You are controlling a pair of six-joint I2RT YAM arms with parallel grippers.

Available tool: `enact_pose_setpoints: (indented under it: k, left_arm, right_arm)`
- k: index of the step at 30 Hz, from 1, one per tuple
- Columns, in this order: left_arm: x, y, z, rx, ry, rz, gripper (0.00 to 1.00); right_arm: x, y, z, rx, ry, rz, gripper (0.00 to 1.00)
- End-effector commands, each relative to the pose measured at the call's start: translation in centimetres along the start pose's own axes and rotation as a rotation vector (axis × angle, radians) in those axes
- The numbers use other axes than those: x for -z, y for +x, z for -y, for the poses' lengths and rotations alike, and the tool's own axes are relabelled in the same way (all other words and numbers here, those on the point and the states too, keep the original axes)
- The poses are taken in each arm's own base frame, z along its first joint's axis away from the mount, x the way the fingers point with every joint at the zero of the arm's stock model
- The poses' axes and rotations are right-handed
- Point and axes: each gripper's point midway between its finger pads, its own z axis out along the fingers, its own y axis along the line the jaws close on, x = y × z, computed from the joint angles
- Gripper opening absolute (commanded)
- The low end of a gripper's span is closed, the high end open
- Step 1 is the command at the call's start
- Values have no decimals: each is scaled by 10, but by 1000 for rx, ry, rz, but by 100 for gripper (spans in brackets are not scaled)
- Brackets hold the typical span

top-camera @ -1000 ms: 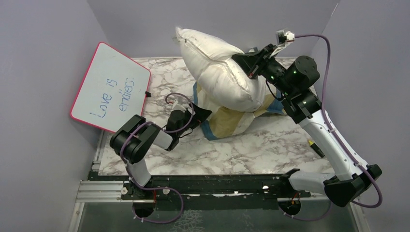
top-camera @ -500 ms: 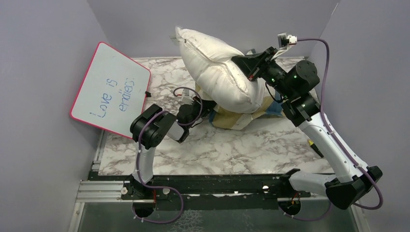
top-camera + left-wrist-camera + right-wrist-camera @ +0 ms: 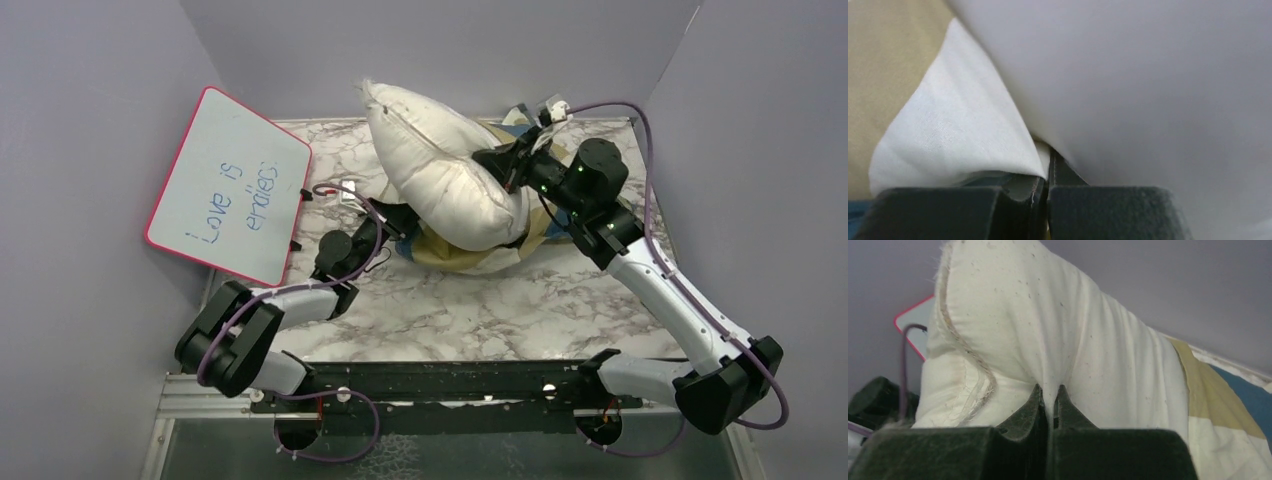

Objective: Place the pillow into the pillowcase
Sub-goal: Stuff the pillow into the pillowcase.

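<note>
While the right gripper [image 3: 1049, 404] clamps the pillow [image 3: 440, 160], the left gripper [image 3: 1048, 174] nips the pillowcase [image 3: 470, 252].
The right jaws are pressed together on a pinch of the pillow's white cloth, holding it tilted up with its lower end down on the bunched pillowcase. The left jaws are closed on a cream fold at the pillowcase's left edge, under the pillow. The pillowcase lies crumpled toward the back of the marble table [image 3: 480, 315]; the pink-rimmed whiteboard [image 3: 230, 185] leans at the left wall, apart.

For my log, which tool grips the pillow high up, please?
The right tool, pinching the raised pillow; the left tool sits low at the pillowcase.
</note>
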Motion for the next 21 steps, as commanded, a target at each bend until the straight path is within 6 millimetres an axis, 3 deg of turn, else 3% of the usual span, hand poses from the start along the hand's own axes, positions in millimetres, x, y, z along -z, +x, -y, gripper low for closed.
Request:
enact_pose_setpoints:
  k: [1,3,6,10,13,18,21]
  left_arm:
    - [2,-10,27,-158,40,-32,0]
    - [-3,-10,26,-190,32,-45,0]
    - [-11,-7,17,-226,10,-77,0]
    - [-19,-11,19,-269,27,-78,0]
    - [-25,-20,29,-303,51,-56,0]
    - [-33,-32,46,-310,113,-61,0]
    - [-35,-42,57,-295,154,-71,0]
  right_arm:
    - [13,84,17,22,23,-291,8]
    - [19,79,-2,-28,-47,-330,24]
    - [29,46,-4,-63,13,-328,45]
    - [51,-16,13,-15,200,-250,57]
    - [67,-45,36,43,367,-217,62]
    - [89,-49,87,145,670,-261,68]
    - [91,-47,102,178,755,-308,69]
